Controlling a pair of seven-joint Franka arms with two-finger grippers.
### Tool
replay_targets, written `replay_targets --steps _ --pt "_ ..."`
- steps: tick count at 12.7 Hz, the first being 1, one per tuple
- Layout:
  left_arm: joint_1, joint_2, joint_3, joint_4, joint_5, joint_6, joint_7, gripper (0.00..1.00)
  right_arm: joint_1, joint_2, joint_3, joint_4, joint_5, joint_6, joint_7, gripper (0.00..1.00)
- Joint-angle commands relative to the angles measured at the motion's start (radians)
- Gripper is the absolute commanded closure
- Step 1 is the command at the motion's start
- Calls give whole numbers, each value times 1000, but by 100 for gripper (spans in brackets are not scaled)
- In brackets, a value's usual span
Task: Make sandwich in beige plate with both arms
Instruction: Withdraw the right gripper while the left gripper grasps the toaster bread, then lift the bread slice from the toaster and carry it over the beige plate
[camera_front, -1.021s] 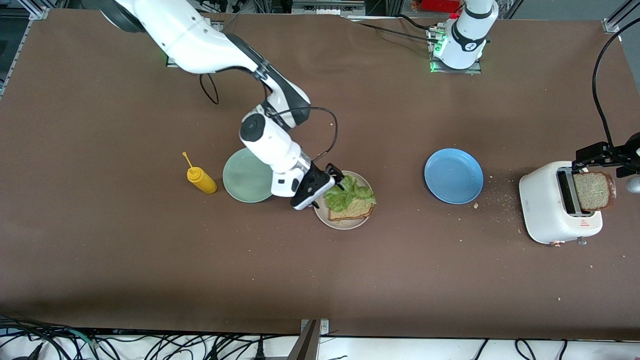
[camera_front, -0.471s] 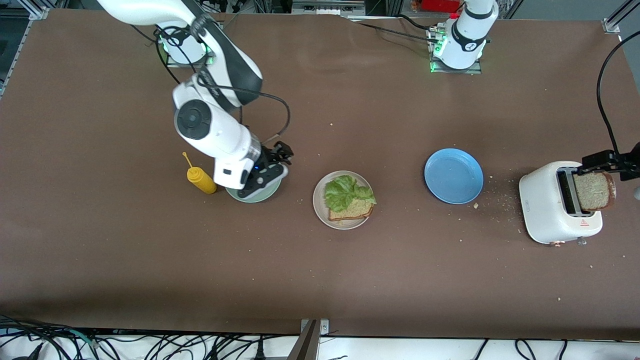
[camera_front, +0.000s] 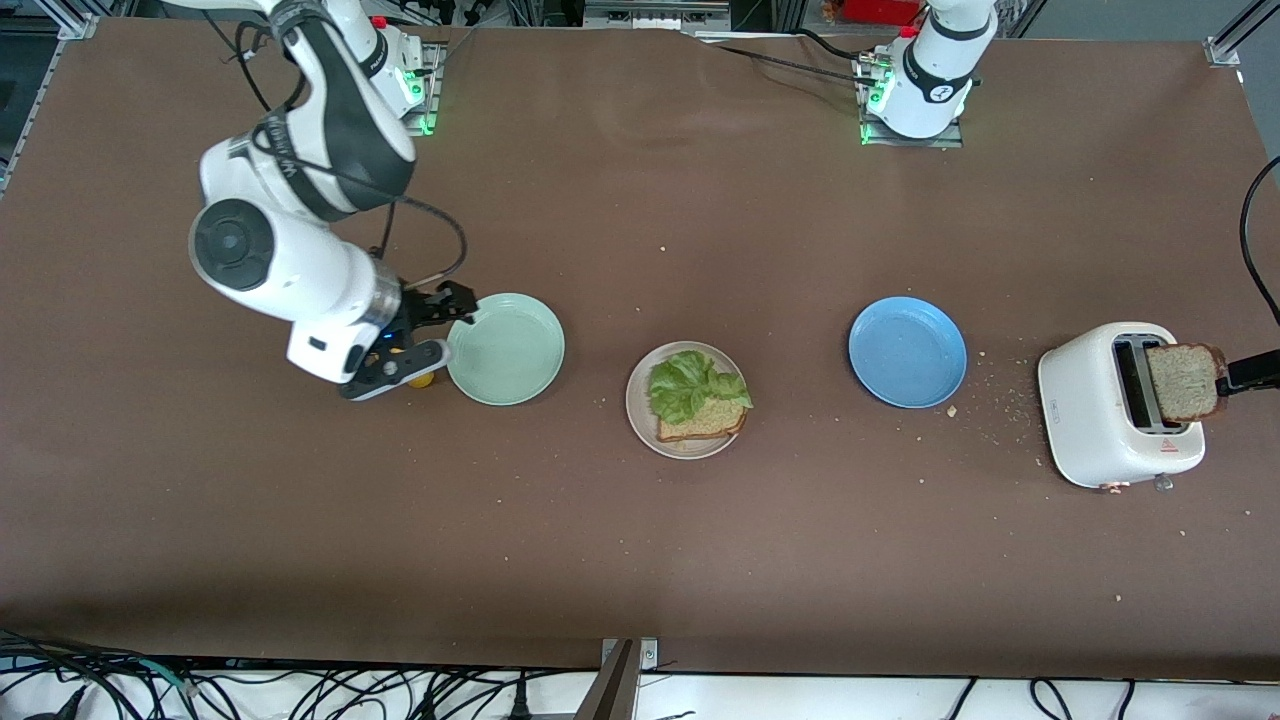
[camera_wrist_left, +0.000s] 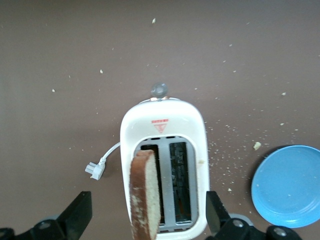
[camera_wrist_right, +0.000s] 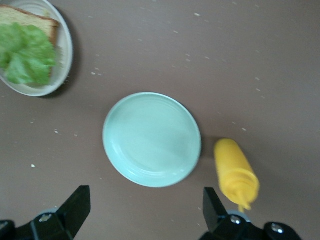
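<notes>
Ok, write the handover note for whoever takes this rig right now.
Left gripper: open, over the toaster, its fingers on either side of the second bread slice without touching it; the slice stands in a toaster slot.
Right gripper: open, holding nothing, over the yellow bottle beside the mint-green plate.
Beige plate: mid-table, holding one bread slice with the lettuce on top.
Done: bottom slice and lettuce are placed.
Left: grip the slice in the toaster, carry it over and lay it on the lettuce.
</notes>
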Motion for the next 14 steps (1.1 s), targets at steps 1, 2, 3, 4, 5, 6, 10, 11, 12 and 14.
replay_targets --steps 1,2,3,4,5,6,10,11,12,14 --pt "36 47 -11 -22 -1 16 -3 1 -16 -54 -79 -13 -13 -57 -64 0" --pt "37 48 -11 -41 -1 16 -5 5 -16 -71 -110 -16 -13 -71 -81 0" --pt "37 48 -11 -61 -1 14 -6 18 -16 -91 -136 -19 -13 -95 -87 0" --pt "37 50 -11 -73 -1 3 -5 48 -16 -107 -148 -22 -17 -112 -80 0" --pt "37 48 -11 -88 -1 2 -5 78 -19 -119 -162 -23 -48 -115 -77 0" --pt "40 48 -11 -88 -1 -1 -5 100 -21 -139 -164 -23 -91 -123 -69 0" --pt "46 39 -13 -75 2 -14 -6 100 -24 -237 -178 -17 -138 -197 -44 0" --pt "45 27 -14 -72 4 -23 -6 100 -39 -249 -178 -14 -146 -201 -40 0" --pt "43 13 -19 -70 8 -26 -6 100 -47 -260 -178 -11 -146 -226 -40 0" --pt "37 -37 -27 -70 12 -44 -5 100 -53 -277 -179 36 -143 -298 -37 0"
